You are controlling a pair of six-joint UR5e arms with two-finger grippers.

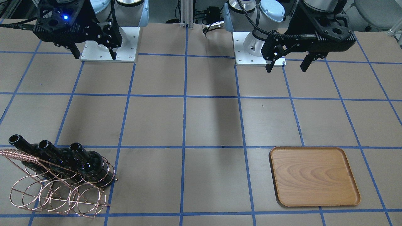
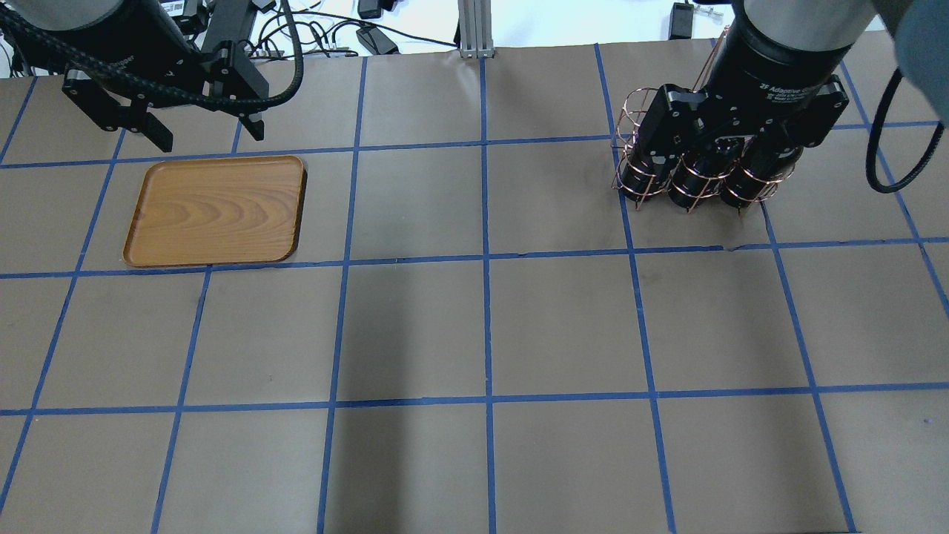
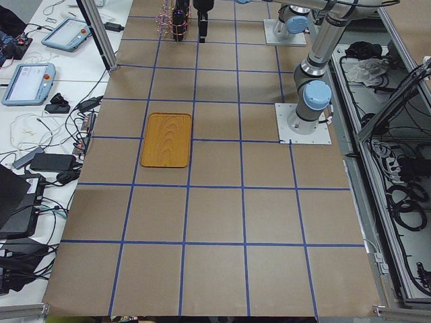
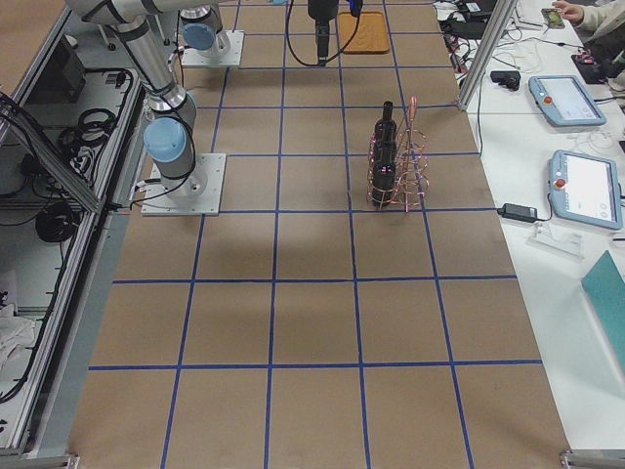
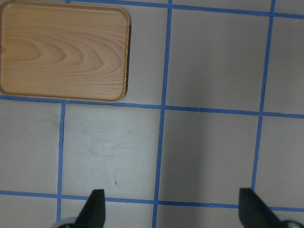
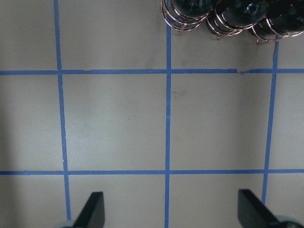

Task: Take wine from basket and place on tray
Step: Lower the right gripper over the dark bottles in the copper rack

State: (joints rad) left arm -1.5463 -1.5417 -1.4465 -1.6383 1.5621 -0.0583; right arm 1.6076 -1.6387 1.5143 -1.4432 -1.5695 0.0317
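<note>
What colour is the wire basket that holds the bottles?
Rose-gold copper; the basket shows best in the front-facing view.

Three glossy black glass wine bottles [image 1: 92, 164] lie tilted, necks up, in a copper wire ring rack [image 1: 17, 153], well apart from the flat light-brown wooden tray [image 1: 314, 175].

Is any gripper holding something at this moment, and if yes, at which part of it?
Nothing is held. The left gripper and the right gripper are both open and empty; all three wine bottles sit in the basket.
</note>
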